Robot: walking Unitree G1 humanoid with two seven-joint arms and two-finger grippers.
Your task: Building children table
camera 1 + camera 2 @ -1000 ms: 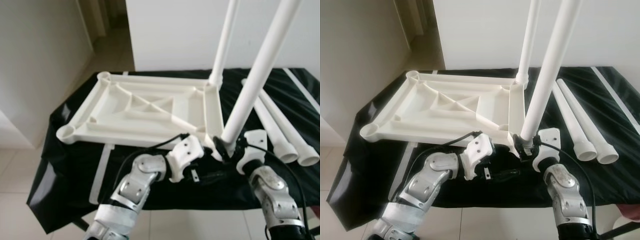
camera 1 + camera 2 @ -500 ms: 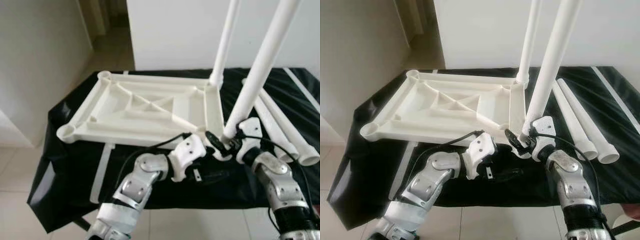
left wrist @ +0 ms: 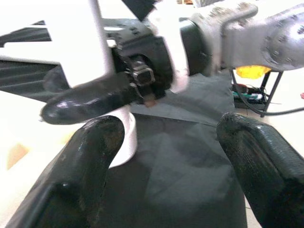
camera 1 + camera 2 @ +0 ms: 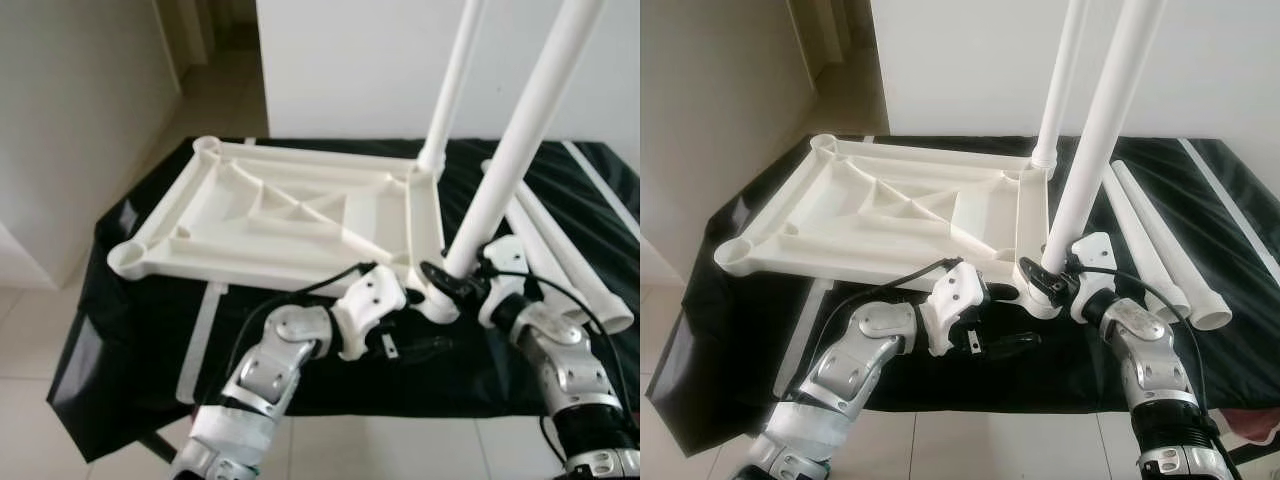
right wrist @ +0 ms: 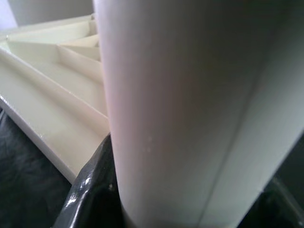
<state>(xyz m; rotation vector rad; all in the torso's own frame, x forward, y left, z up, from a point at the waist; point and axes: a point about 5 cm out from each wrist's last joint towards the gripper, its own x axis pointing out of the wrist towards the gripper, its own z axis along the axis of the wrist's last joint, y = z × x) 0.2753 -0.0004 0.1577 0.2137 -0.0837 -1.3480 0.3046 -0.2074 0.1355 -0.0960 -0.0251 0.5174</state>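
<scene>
The white tabletop (image 4: 270, 215) lies upside down on the black cloth. A far leg (image 4: 450, 85) stands upright in its far right corner socket. A near leg (image 4: 520, 150) stands in the near right corner socket (image 4: 1035, 290). My right gripper (image 4: 452, 285) is shut on the base of this near leg, and in the right wrist view the leg (image 5: 190, 109) sits between the black fingers. My left gripper (image 4: 405, 345) is open just in front of that corner, low over the cloth. In the left wrist view its fingers (image 3: 90, 142) are spread with nothing between them.
Two loose white legs (image 4: 560, 250) lie on the cloth at the right. A flat white strip (image 4: 203, 330) lies at the front left and another strip (image 4: 600, 185) at the far right. A white wall stands behind the table, and tiled floor lies to the left and in front.
My right wrist has turned around the base of the near leg and its forearm has swung out to the right. The leg stays upright. My left arm has barely moved.
</scene>
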